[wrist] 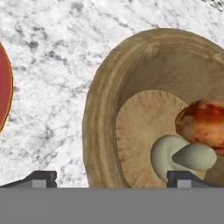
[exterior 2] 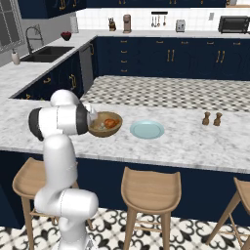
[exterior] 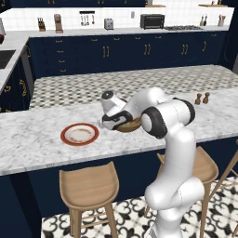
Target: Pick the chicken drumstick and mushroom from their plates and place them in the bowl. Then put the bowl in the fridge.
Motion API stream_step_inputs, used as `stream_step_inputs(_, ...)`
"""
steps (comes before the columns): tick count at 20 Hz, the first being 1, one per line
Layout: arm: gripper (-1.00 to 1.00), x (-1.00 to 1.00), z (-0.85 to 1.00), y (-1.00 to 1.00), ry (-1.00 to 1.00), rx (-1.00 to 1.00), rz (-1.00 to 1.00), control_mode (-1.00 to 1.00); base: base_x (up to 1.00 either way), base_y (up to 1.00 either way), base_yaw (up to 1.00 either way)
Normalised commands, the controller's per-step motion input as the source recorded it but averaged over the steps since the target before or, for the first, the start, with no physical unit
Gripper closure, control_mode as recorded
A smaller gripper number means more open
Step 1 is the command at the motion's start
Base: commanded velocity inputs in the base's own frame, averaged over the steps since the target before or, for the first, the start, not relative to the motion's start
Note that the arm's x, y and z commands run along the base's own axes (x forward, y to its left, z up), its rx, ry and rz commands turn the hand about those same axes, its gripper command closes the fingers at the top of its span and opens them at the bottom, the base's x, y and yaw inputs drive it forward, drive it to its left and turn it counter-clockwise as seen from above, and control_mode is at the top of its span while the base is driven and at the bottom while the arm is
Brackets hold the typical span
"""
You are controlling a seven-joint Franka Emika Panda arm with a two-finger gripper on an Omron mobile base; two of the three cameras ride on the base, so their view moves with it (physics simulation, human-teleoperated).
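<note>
My gripper [wrist: 111, 177] hangs spread, empty, over the bowl [wrist: 103, 127]; hand view reveals mushroom [wrist: 181, 154] beside drumstick [wrist: 202, 123] inside.

The robot's white arm hides most of the bowl [exterior: 131, 124] in the left base view. In the hand view, the chicken drumstick [wrist: 203, 121] runs off the right edge, and the red-rimmed plate [wrist: 3, 87] off the left.
</note>
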Motion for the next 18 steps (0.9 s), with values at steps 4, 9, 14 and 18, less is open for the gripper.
stream_step_inputs(4, -1.00, 0.06, -0.31, 0.00, 0.00, -0.02, 0.00, -1.00, 0.00, 0.00, 0.00)
stream_step_inputs(9, -1.00, 0.11, -0.06, 0.00, 0.02, 0.00, 0.00, -1.00, 0.00, 0.00, 0.00)
stream_step_inputs(14, 1.00, 0.14, 0.00, -0.03, 0.00, 0.00, 0.00, -1.00, 0.00, 0.00, 0.00)
stream_step_inputs(18, 1.00, 0.03, 0.00, -0.05, 0.00, 0.00, 0.00, -1.00, 0.00, 0.00, 0.00)
